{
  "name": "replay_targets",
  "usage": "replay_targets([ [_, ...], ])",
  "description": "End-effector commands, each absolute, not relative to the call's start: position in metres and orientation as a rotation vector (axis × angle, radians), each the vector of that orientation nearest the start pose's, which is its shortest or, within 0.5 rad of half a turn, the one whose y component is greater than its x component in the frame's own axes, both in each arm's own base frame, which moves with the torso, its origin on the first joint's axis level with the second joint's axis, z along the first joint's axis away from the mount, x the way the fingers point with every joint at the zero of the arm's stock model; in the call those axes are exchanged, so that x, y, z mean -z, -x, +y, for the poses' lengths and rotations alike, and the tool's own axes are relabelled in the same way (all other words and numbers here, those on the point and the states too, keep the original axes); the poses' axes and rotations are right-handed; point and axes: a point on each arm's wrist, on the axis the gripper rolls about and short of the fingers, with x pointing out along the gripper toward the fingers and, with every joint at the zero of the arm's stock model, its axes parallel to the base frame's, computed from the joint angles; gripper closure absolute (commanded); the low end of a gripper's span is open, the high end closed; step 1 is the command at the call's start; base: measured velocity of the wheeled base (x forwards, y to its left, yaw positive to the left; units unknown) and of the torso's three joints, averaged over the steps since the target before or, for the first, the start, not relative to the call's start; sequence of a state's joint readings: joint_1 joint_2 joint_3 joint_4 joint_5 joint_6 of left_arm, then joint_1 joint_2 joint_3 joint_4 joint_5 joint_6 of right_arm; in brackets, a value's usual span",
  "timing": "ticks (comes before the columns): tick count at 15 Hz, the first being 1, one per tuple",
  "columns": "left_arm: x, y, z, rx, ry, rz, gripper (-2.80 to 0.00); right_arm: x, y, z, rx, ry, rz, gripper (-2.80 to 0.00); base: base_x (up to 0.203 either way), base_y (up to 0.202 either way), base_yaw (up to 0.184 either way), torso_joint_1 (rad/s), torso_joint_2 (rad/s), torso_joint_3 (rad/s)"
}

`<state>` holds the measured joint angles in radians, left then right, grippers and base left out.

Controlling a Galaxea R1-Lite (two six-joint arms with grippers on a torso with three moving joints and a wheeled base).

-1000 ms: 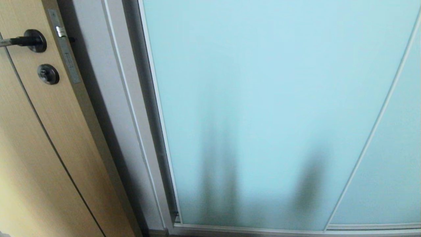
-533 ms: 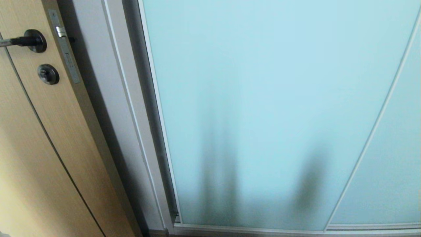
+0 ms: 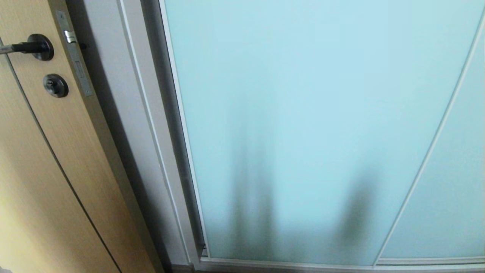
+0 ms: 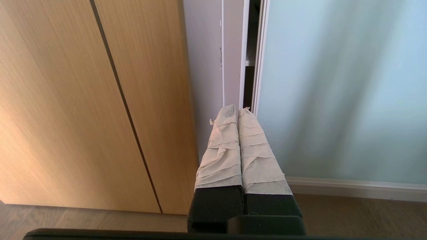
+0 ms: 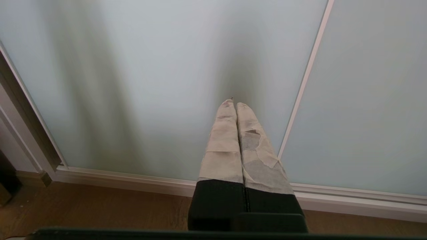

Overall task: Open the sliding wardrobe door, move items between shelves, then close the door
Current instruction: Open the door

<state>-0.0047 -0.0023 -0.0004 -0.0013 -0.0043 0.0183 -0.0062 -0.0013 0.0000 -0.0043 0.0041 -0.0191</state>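
Observation:
The sliding wardrobe door [image 3: 303, 113], frosted pale aqua glass in a slim silver-white frame, fills most of the head view. A thin dark gap runs along its left edge. Through that gap a sliver of white shelf [image 4: 250, 62] shows. The items are hidden behind the glass. My left gripper [image 4: 237, 109] is shut and empty, its taped tips pointing at the gap beside the door's frame edge [image 4: 259, 66]. My right gripper [image 5: 233, 103] is shut and empty, close in front of the glass panel [image 5: 150, 83]. Neither gripper appears in the head view.
A light wood hinged door [image 3: 57, 151] with a black lever handle [image 3: 34, 46] stands left of the wardrobe's white side frame [image 3: 144, 132]. A second glass panel [image 3: 447, 189] lies to the right. The bottom rail [image 5: 133, 181] meets a wood floor [image 5: 100, 206].

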Motion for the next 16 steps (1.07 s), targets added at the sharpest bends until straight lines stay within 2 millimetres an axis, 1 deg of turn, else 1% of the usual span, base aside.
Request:
replay_targets([
  [1,-0.0755,0.0228,0.0000,0.009,-0.019,0.000,0.00,-0.0756,0.0227,0.0002,0.002,0.019,-0.003,0.00,0.000,0.000,0.000,0.000,0.00,0.000],
  [16,-0.0753,0.0228,0.0000,0.009,-0.018,0.000,0.00,-0.0756,0.0227,0.0002,0.002,0.019,-0.003,0.00,0.000,0.000,0.000,0.000,0.00,0.000],
])
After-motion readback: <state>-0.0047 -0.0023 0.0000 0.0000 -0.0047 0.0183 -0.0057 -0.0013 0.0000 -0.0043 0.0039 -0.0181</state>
